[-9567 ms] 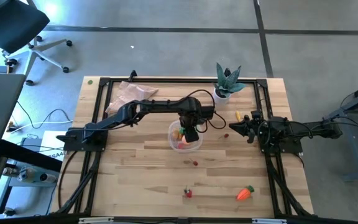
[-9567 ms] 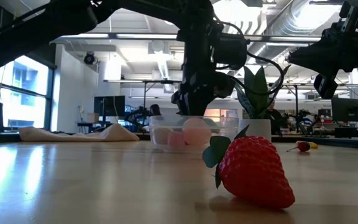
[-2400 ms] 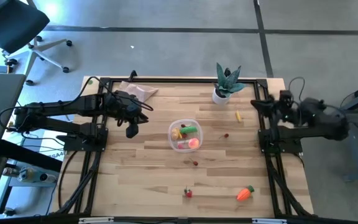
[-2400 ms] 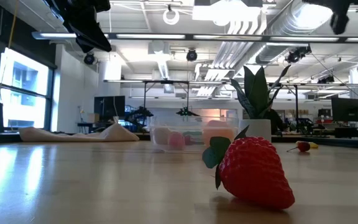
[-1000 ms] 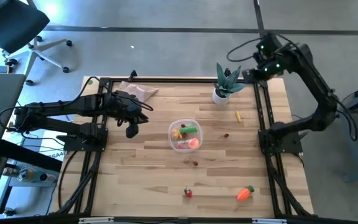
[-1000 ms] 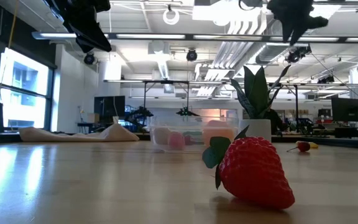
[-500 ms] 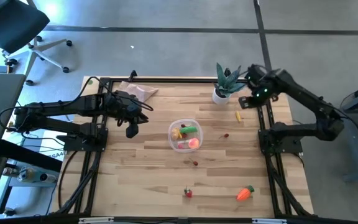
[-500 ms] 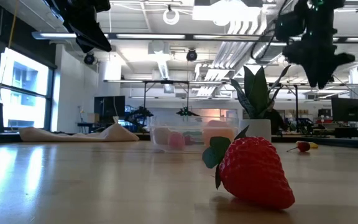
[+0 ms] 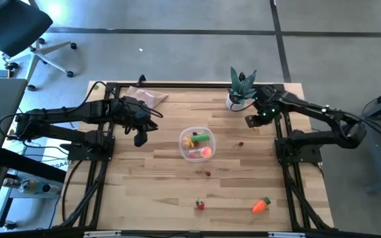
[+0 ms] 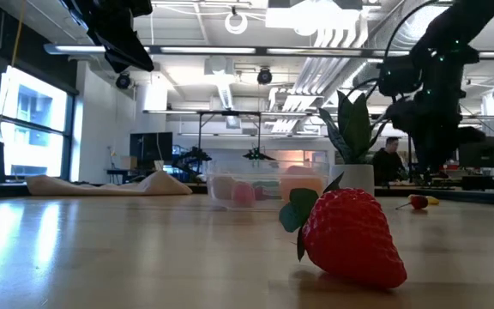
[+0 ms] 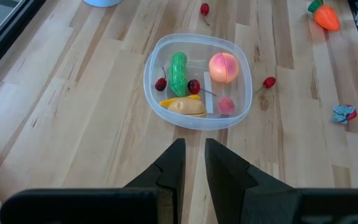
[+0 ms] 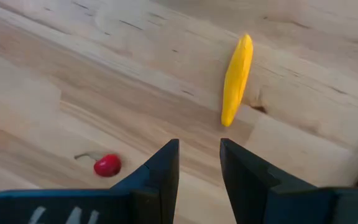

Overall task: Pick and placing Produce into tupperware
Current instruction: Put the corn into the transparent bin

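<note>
The clear round tupperware stands mid-table and holds a green piece, an orange ball, a yellow piece and small red ones. My right gripper is open and hovers over a yellow piece lying flat on the wood to the tupperware's right; a red cherry lies close by. A strawberry and a carrot lie near the near edge. My left gripper waits left of the tupperware, raised, open by a narrow gap.
A spiky plant in a white pot stands at the far edge just beyond my right gripper. Beige cloth lies at the far left corner. Another small cherry sits near the tupperware. Black frame rails run along the table's sides.
My right arm has swung in from high above the table's right side, coming down and toward the near and left, past the plant, until its gripper hangs over the yellow piece. The green piece and the orange ball in the tupperware have moved.
</note>
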Available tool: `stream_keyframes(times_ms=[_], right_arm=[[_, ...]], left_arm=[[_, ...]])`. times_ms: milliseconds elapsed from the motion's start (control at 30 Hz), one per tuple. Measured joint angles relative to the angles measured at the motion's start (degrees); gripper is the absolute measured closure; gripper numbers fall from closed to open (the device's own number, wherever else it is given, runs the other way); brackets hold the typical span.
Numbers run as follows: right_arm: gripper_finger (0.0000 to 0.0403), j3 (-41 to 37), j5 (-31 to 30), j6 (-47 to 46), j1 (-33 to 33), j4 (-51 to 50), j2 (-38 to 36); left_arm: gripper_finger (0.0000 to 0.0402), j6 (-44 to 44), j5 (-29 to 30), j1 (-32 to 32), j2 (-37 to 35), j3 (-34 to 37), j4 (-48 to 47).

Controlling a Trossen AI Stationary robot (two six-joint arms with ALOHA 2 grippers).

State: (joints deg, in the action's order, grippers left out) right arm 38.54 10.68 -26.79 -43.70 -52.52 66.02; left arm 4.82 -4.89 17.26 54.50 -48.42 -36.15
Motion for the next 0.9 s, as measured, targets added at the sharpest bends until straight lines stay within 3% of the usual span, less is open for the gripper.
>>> stream_keyframes(times_ms=[500,900], right_arm=[[0.0293,-4.2,-0.1,0.0,0.0,7.0,2.3],[0.0208,-4.2,-4.5,-1.2,0.0,9.8,5.5]], left_arm=[[0.0350,0.0,0.0,0.0,0.0,0.0,0.0],[0.0350,0.0,0.0,0.0,0.0,0.0,0.0]])
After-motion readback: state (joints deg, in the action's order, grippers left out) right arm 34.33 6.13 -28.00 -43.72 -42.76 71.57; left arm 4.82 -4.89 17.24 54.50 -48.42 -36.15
